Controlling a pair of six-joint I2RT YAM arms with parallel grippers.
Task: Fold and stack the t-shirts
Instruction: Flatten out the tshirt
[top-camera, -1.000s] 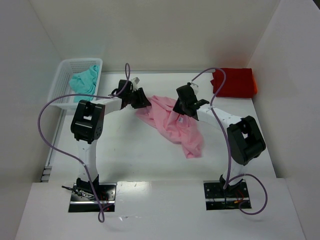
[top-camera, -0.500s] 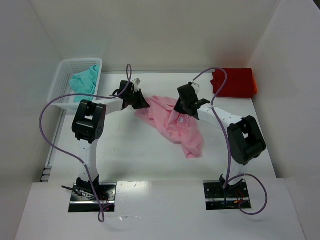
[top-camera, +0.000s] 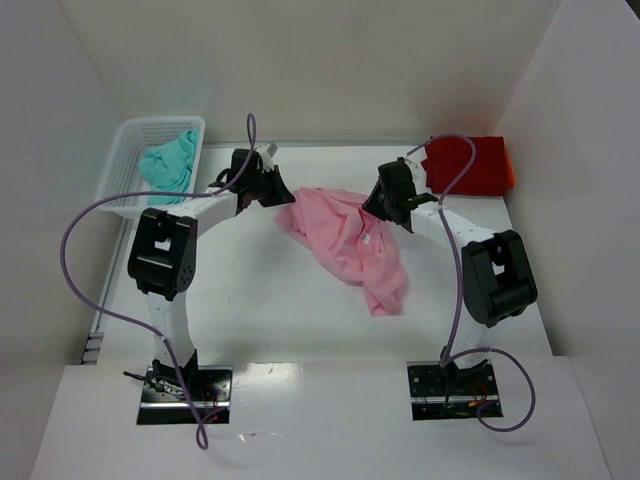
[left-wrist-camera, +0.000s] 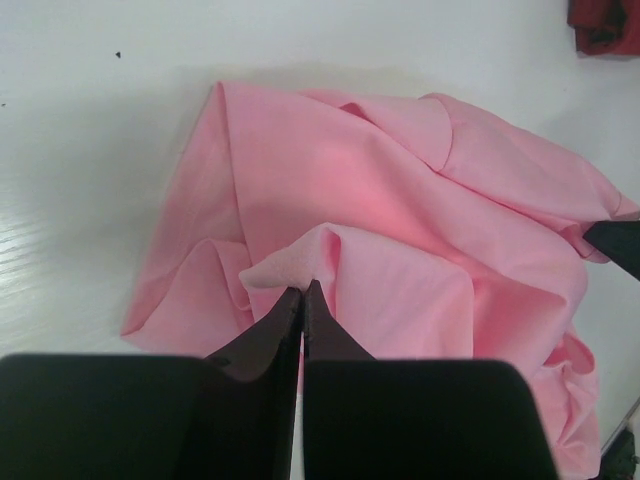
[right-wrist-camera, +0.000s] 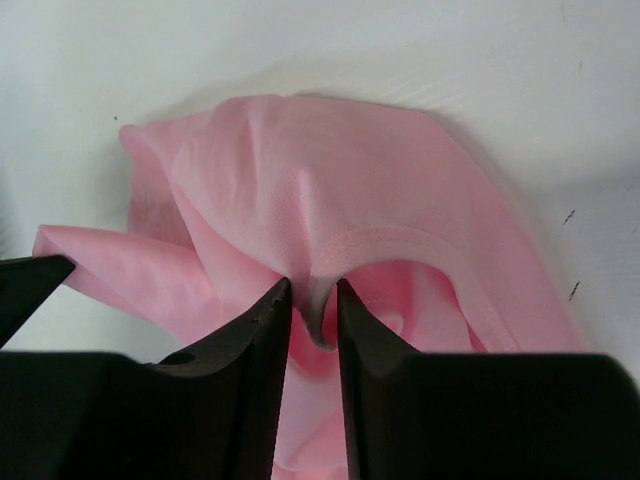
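A white table (top-camera: 260, 300), walled in by plain white panels (top-camera: 330, 60) at the back and both sides, carries two black-and-white robot arms bolted at its near edge, each trailed by a looping purple cable (top-camera: 85, 240).

A light pink t-shirt (top-camera: 345, 240) of soft, thin cloth lies rumpled at the middle of the table, stretched between the two arms across its far edge, with a loose tail running toward the near right. A bright red t-shirt (top-camera: 470, 165) lies folded flat in the far right corner. A teal t-shirt (top-camera: 165, 160) sits crumpled in a white plastic mesh basket (top-camera: 160, 122) in the far left corner.

The left claw (left-wrist-camera: 302, 290) is pressed together on a small raised fold at the pink shirt's left side. The right claw (right-wrist-camera: 313, 290) stands narrowly spread, its two black fingers either side of a bunched fold just under a stitched hem on the shirt's right side.

Compared with a second ago, both claws have drawn apart: the left has slid toward the back left, near the basket, and the right toward the red shirt. The pink shirt's far edge, bunched between them before, now lies pulled out wider and flatter. The red and teal shirts have not moved.
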